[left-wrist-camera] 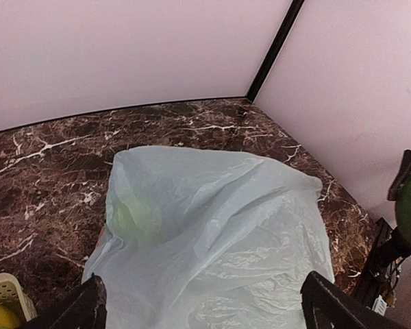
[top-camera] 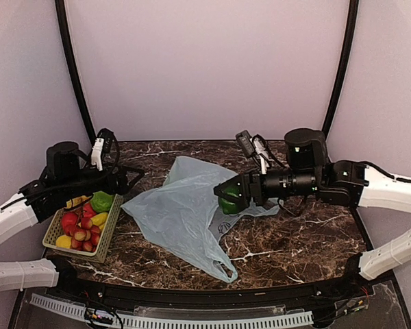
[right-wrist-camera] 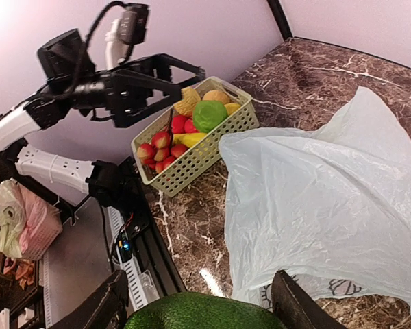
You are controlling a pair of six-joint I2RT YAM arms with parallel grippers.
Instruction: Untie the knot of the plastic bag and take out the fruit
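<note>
no readable text, print (right-wrist-camera: 337, 288) on plastic bag (top-camera: 181, 205) illegible

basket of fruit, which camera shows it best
Right wrist: nearly the whole basket is in plain view. From the top the left arm covers part of it; left wrist catches only a corner.

place: robot lab booth | signs: plain pale backdrop walls (top-camera: 205, 68), black frame poles (top-camera: 70, 68), marble-look table (top-camera: 308, 236), slotted cable duct (top-camera: 192, 319)

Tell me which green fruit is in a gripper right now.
The green fruit clamped in the right gripper, at the right edge of the plastic bag. The other green fruit lies in the basket at the left, among red fruits.
</note>
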